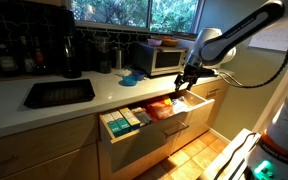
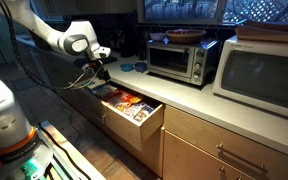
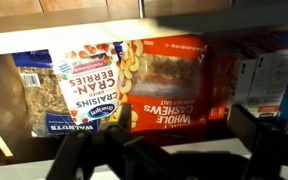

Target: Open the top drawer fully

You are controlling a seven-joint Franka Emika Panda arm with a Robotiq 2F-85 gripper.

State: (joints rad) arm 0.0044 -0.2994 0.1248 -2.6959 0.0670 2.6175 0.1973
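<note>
The top drawer [image 1: 149,133] is a wide, shallow light-wood drawer. It stands pulled out from under the white counter in both exterior views [image 2: 152,120]. It holds teal and green packets [image 1: 124,122] and orange and red packets [image 1: 165,108]. My gripper [image 1: 187,82] hangs over the drawer's back part at the counter edge [image 2: 102,68]. In the wrist view its dark fingers [image 3: 179,150] are spread apart with nothing between them. Beyond them lie a red whole cashews bag [image 3: 164,85], a Craisins bag [image 3: 89,90] and a walnuts bag [image 3: 39,95].
A toaster oven [image 1: 164,58] [image 2: 179,55] and a blue bowl [image 1: 131,75] stand on the counter behind the drawer. A microwave [image 2: 264,70] is at one end. A dark tray sits on the counter. Closed wood drawer fronts [image 2: 224,150] flank the open drawer.
</note>
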